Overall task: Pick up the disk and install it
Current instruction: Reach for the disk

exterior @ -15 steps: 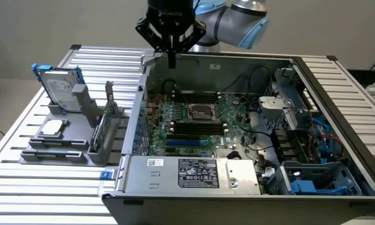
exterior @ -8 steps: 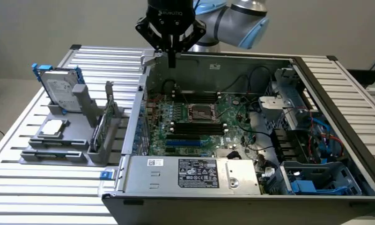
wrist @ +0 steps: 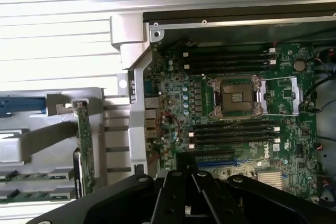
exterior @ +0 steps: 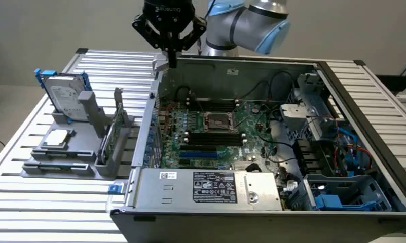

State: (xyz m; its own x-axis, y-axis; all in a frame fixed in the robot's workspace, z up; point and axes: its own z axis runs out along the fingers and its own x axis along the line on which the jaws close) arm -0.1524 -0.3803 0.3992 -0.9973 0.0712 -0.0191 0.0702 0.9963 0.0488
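The disk [exterior: 66, 96], silver-grey with a white label and blue rails, stands upright in a grey holder [exterior: 61, 162] on the exterior view's left. Its blue rail [wrist: 23, 106] also shows in the wrist view. My gripper [exterior: 171, 59] hangs well above the table over the far-left corner of the open computer case [exterior: 210, 195], to the right of the disk and apart from it. Its fingers [wrist: 185, 203] are shut together with nothing between them.
The case holds a motherboard [exterior: 213, 134] with a CPU socket [wrist: 236, 95], cables and a blue bay [exterior: 341, 197] at the near right. The holder also carries a small silver chip [exterior: 57, 139] and a green circuit card [wrist: 84, 150]. All stand on a slatted metal table [exterior: 47, 202].
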